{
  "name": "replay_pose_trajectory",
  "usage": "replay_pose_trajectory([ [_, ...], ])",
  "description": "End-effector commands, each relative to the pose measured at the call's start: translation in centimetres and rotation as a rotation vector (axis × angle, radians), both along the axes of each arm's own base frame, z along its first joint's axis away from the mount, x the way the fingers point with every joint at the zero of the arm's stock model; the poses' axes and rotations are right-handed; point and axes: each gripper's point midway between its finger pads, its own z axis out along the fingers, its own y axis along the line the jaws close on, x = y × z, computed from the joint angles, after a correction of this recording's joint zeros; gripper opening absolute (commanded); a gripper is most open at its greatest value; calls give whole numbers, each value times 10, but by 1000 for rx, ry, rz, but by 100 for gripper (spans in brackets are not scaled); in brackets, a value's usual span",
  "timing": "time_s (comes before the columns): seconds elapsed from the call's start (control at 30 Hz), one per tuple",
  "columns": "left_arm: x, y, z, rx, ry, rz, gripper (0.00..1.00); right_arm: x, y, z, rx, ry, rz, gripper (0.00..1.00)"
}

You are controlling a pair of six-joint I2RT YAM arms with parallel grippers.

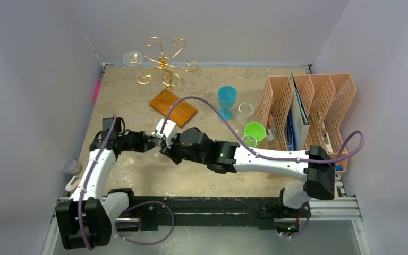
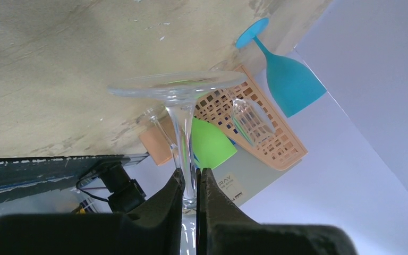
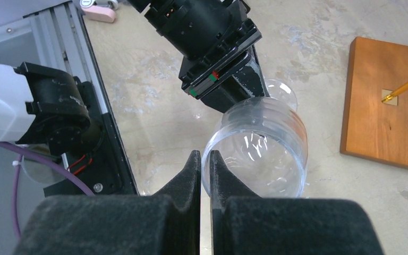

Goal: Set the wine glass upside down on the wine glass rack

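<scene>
A clear wine glass (image 3: 265, 154) is held tilted between my two arms, above the middle of the table. My right gripper (image 3: 202, 155) is shut on the rim of its bowl, with one finger inside the bowl. The glass's thin stem (image 2: 182, 133) is pinched by my left gripper (image 2: 190, 172), near the bowl. From above, the left gripper (image 1: 149, 142) and right gripper (image 1: 164, 149) meet tip to tip, and the glass itself hardly shows. The wine glass rack (image 1: 163, 64) of gold wire stands at the back left on its wooden base (image 1: 173, 107).
Another clear glass (image 1: 133, 57) hangs on a rack arm at the back left. A blue glass (image 1: 226, 100), a clear glass (image 1: 245, 111) and a green glass (image 1: 254, 130) stand beside the orange mesh organizer (image 1: 308, 111) on the right. A small clear cup (image 1: 71, 167) sits at the left edge.
</scene>
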Motion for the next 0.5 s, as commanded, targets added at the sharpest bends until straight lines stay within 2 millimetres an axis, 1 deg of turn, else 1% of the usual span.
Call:
replay_pose_trajectory([
  [0.0, -2, -11, 10, -106, 3, -12, 0, 0, 9, 25, 94, -41, 33, 8],
  [0.13, 2, -7, 11, -75, -51, 6, 0, 0, 1, 26, 95, 19, -9, 30],
  [0.17, 4, -5, 9, -57, -64, 16, 0, 2, -2, 30, 107, 31, -36, 37],
  [0.2, 6, -4, 9, -42, -79, 24, 0, 4, -7, 34, 114, 36, -58, 42],
  [0.27, 9, 0, 8, -10, -112, 32, 0, 5, -17, 47, 141, 51, -87, 50],
  [0.3, 12, 1, 8, 4, -129, 35, 0, 4, -23, 54, 153, 60, -87, 52],
  [0.37, 17, 4, 8, 38, -174, 31, 0, -1, -34, 60, 154, 79, -77, 55],
  [0.47, 24, 7, 10, 87, -244, 9, 0, -11, -52, 65, 134, 103, -61, 55],
])
